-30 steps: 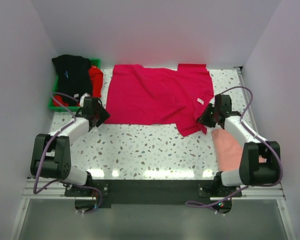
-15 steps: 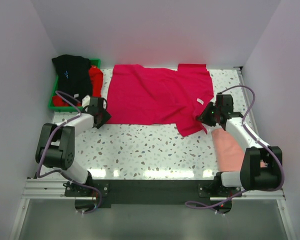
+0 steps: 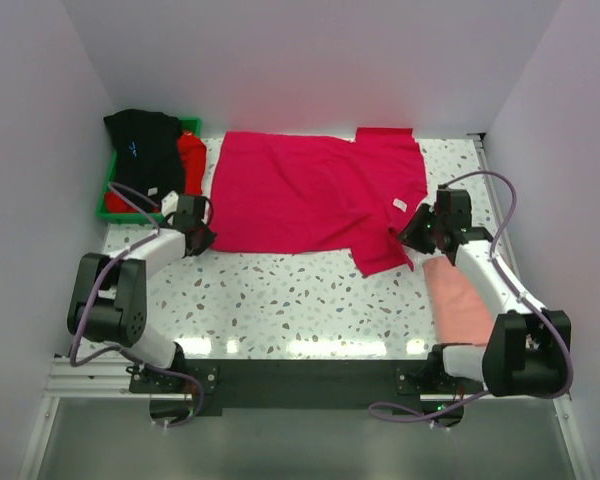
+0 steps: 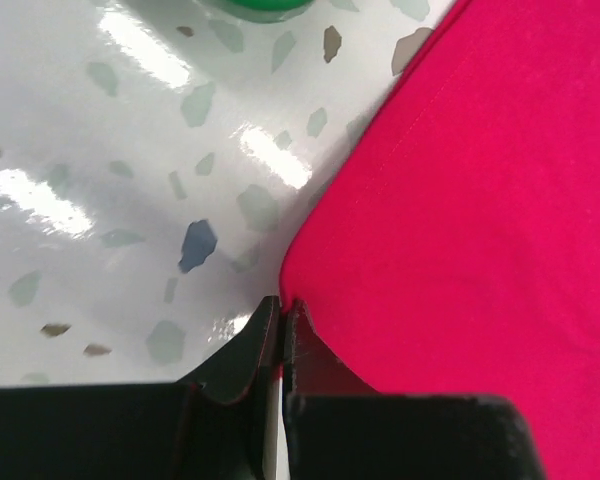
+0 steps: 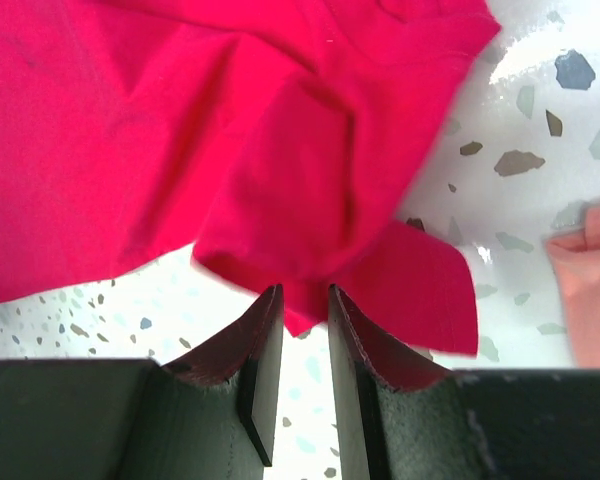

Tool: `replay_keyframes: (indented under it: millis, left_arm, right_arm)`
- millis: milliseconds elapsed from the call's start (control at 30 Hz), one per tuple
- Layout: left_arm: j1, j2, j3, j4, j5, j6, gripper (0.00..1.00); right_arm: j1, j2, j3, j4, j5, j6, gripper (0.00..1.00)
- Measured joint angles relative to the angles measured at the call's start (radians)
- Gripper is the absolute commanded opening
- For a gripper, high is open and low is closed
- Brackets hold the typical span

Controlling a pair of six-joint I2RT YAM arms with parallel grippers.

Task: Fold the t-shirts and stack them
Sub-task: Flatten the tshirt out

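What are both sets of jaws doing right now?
Left gripper: jaws closed on the crimson-pink t-shirt corner.
Right gripper: jaws nearly closed, pinching the same t-shirt's edge.

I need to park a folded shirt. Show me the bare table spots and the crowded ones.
Widest free patch: the near strip of table between the hem of the crimson shirt and the arm bases. A small one lies in the far right corner, beside that shirt. Crowded: far left with the tray, near right with the salmon shirt.
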Motion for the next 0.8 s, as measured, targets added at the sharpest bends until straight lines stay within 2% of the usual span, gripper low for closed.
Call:
replay_keyframes:
  millis: [267,433,633,800]
  left_arm:
    - [0.053,-0.264,-0.080,-0.073,-0.016,0.004,0.00]
    - [0.071,-0.385,-0.134,-0.103,-0.026,0.012,0.00]
    - [0.076,-0.415,-0.174,-0.123,-0.014,0.014,0.00]
    - [0.077,-0.418,-0.175,-0.126,-0.004,0.032,0.00]
  right_arm:
    - [-0.021,-0.150,-0.039,-0.108,0.000,-0.016,0.28]
    - [-0.027,-0.294,-0.114,-0.182,0.002,-0.029,0.45]
    - [-0.022,-0.340,-0.160,-0.228,0.005,-0.067,0.47]
    - [0.045,-0.347,-0.226,-0.226,0.031,-0.053,0.47]
